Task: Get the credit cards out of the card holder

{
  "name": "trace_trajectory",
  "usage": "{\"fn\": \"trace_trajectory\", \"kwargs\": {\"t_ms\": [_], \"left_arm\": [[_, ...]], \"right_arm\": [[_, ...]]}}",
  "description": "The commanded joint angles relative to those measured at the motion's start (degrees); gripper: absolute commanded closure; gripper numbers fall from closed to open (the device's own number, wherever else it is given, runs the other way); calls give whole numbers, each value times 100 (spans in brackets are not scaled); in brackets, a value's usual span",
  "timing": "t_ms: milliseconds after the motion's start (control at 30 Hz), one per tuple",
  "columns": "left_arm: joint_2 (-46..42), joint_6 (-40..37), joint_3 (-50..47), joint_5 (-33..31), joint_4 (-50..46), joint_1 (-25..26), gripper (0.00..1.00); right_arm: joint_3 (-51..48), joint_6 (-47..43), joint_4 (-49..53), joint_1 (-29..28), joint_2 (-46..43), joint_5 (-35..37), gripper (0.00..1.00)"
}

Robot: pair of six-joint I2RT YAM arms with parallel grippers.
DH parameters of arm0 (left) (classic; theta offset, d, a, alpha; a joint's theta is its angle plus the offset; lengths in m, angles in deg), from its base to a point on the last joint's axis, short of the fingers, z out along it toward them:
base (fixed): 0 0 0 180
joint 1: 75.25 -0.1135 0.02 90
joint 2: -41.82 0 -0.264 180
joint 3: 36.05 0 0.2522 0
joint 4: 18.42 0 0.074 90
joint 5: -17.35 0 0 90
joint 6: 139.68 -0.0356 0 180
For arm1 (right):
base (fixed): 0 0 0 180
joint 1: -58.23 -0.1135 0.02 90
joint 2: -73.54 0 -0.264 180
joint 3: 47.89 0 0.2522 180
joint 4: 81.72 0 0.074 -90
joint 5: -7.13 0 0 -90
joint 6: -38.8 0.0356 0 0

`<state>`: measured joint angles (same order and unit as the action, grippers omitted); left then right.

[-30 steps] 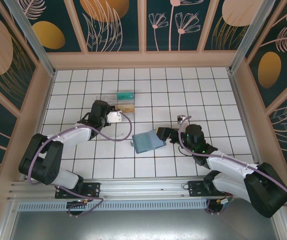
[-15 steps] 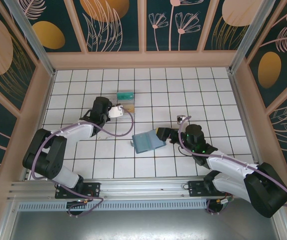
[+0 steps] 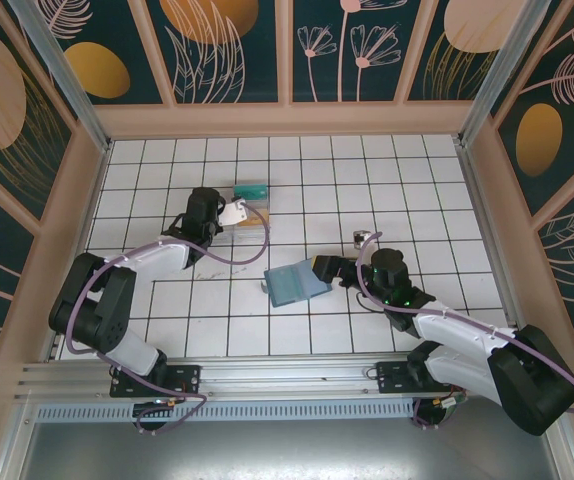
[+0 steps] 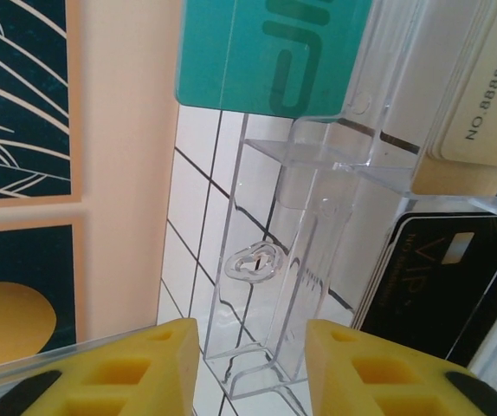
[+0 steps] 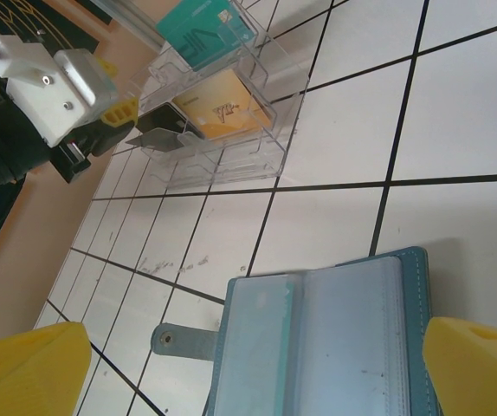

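While the right gripper [image 3: 327, 268] has been kept still and spread wide at the wallet's [image 3: 297, 283] right edge, the left gripper [image 3: 231, 212] has been brought up against the box [image 3: 252, 207] from a spot nearer the wallet. That is the top view. The wallet is laid open there, well apart from the box on its near-right side. A teal card [image 3: 251, 189] is seen in the box's far slot.

Left wrist: the jaws have been parted from shut to a narrow gap. Nothing is held between them, and the box wall is just beyond. Teal card, tan card [image 4: 482, 87] and black card [image 4: 439, 269] are all seated in the box, with black in the slot nearest the gripper.

Right wrist: the same three cards are seen in the box, with the left gripper just beside it. No card can be made out in the wallet sleeves.

Judged: the left gripper is being opened as it nears the cards. Extraction is not done, and the cards have yet to be taken out.
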<state>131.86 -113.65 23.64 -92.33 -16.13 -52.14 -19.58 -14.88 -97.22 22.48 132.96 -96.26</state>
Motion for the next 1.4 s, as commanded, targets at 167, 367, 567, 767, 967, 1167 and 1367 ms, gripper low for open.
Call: {"fn": "trace_trajectory", "kwargs": {"t_ms": [167, 367, 567, 767, 967, 1167, 1367], "left_arm": [[-797, 359, 62, 696, -957, -59, 52], [-862, 12, -408, 783, -949, -64, 35], [-489, -4, -407, 572, -489, -61, 29], [-40, 131, -45, 335, -308, -61, 37], [221, 169, 186, 3, -85, -61, 46], [388, 120, 319, -249, 93, -70, 51], [301, 278, 474, 57, -375, -70, 53]], "right_arm": [[172, -38, -79, -26, -24, -102, 1], [193, -10, -107, -38, 80, -147, 1], [210, -34, -80, -36, 94, -147, 1], [209, -38, -45, -33, 45, -138, 1], [211, -46, -27, -37, 2, -140, 1], [207, -37, -19, -35, 6, -139, 1], [216, -55, -1, -38, 8, -121, 1]]}}
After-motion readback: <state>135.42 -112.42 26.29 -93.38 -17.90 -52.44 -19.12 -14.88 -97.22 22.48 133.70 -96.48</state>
